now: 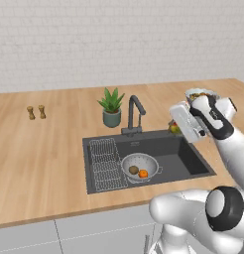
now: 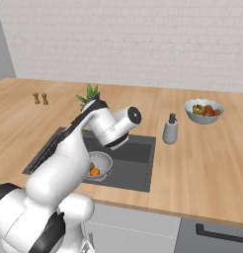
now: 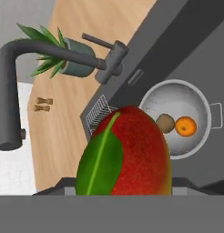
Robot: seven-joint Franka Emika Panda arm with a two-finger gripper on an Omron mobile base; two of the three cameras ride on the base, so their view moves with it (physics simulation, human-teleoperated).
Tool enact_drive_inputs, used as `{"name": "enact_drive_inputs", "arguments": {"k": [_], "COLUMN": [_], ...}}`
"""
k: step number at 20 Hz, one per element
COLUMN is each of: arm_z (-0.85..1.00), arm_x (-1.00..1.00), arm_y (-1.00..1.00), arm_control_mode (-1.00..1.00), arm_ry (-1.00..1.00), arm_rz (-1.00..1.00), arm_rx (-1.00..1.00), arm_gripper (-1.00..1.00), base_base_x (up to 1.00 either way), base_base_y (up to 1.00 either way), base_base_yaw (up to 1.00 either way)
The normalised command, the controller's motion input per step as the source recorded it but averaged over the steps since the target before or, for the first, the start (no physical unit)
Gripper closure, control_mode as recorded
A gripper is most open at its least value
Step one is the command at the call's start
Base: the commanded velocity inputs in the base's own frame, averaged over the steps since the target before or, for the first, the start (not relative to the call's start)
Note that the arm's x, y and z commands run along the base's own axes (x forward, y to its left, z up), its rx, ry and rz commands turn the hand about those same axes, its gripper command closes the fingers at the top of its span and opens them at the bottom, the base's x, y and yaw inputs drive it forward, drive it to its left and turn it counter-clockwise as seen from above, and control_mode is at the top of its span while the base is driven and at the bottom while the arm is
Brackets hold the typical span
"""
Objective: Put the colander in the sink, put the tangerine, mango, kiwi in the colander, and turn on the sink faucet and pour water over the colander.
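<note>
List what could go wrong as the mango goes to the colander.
1. The mango is held high above the sink; released here, it could miss the small colander and land in the basin.
2. The kiwi and tangerine already lie inside, so a dropped mango may strike them.
3. The faucet stands close to the path.

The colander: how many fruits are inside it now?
2. The kiwi and the tangerine lie side by side in the colander. The mango is outside it, in the claw.
</note>
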Motion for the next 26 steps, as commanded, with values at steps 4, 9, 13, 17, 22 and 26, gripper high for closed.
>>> {"name": "enact_drive_inputs", "arguments": {"k": [4,9,13,17,22,26], "arm_z": [-0.57,-0.53,-0.51,-0.47,-0.52,-0.44], "arm_x": [0.35,0.02,0.00,-0.01,0.12,0.14], "arm_y": [0.06,0.13,0.35,0.38,0.12,0.04], "arm_control_mode": [-1.00,-1.00,-1.00,-1.00,-1.00,-1.00], "arm_ry": [0.14,0.03,0.00,0.00,-0.04,-0.11], "arm_rz": [0.18,0.14,0.15,0.14,0.04,0.00], "arm_rx": [0.18,0.03,0.00,0.00,-0.01,-0.03], "arm_gripper": [1.00,1.00,1.00,1.00,1.00,1.00], "base_base_x": [0.00,0.00,0.00,0.00,0.00,0.00], "base_base_y": [0.00,0.00,0.00,0.00,0.00,0.00], "base_base_yaw": [0.00,0.00,0.00,0.00,0.00,0.00]}}
